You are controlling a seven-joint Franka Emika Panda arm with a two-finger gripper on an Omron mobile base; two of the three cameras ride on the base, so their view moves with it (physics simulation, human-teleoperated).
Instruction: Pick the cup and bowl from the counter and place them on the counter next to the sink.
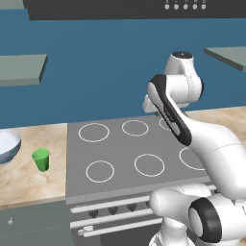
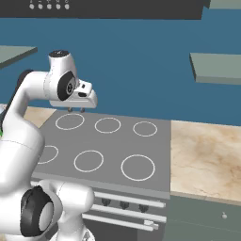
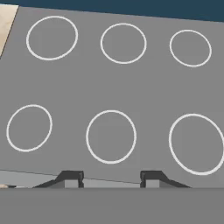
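Note:
The small green cup (image 1: pixel 41 159) stands upright on the beige counter (image 1: pixel 26 182) left of the stovetop. Just to its left, the wide pale blue bowl (image 1: pixel 6 145) sits at the picture's edge, partly cut off. My gripper (image 2: pixel 75 110) hangs above the stovetop (image 2: pixel 110 148), well to the right of the cup and apart from it. In the hand view the gripper (image 3: pixel 111 179) is open, with nothing between its fingertips (image 3: pixel 71 178), and it looks down on the burner rings. The sink is out of view.
The grey stovetop (image 1: pixel 122 151) with white ring burners lies between two stretches of counter, the other (image 2: pixel 204 157) on its right. Grey shelves (image 1: pixel 21 67) (image 2: pixel 217 66) jut from the blue wall above. A dark hood (image 1: pixel 120 7) hangs overhead.

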